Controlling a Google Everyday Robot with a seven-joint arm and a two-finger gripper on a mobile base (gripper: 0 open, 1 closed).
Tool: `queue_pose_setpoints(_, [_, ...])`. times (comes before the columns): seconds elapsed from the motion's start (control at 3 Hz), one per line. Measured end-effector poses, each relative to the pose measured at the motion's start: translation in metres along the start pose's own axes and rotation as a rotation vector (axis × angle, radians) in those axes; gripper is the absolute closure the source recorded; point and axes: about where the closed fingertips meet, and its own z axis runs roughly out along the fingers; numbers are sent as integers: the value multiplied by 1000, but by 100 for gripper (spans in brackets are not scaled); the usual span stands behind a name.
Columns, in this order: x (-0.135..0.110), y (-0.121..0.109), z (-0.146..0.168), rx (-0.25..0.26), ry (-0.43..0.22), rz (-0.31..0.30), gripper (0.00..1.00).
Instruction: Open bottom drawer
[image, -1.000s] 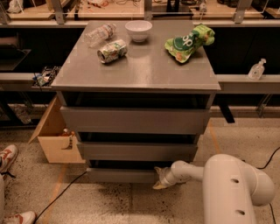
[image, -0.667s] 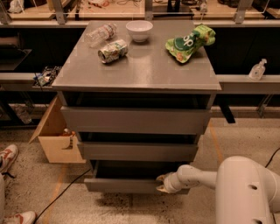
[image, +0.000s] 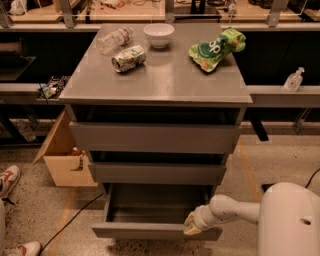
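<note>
Grey and matte, the bottom drawer (image: 145, 231) sits lowest of the three under the bench (image: 160, 80). It stands well out toward the near side, with its shallow tray showing. My gripper (image: 192, 225) is at the top edge of its front panel, toward the right end. I judge it is there because a handleless front gives me only that lip to pull on. Whether it is spread or pinching the edge, I cannot tell. My arm (image: 235, 210) reaches in from the near right, low and roughly level, which suits a straight pull along the slides.

The drawer's long axis runs left to right and its front faces near, so it travels from far to near. The panel looks square to the cabinet, not skewed. I take the opening as largely done.

Above it, the middle drawer front (image: 157, 172) and the top drawer front (image: 155, 137) look closed. On the bench top lie a bottle (image: 115, 40), a can (image: 128, 58), a white bowl (image: 159, 35) and a green bag (image: 217, 47), all well apart from my work. A cardboard box (image: 62, 160) sits on the floor to the left.
</note>
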Motion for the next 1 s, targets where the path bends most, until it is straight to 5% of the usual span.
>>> queue_pose_setpoints(0.33, [0, 0, 0, 0, 0, 0, 100])
queue_pose_setpoints(1.0, [-2, 3, 4, -8, -3, 0, 53])
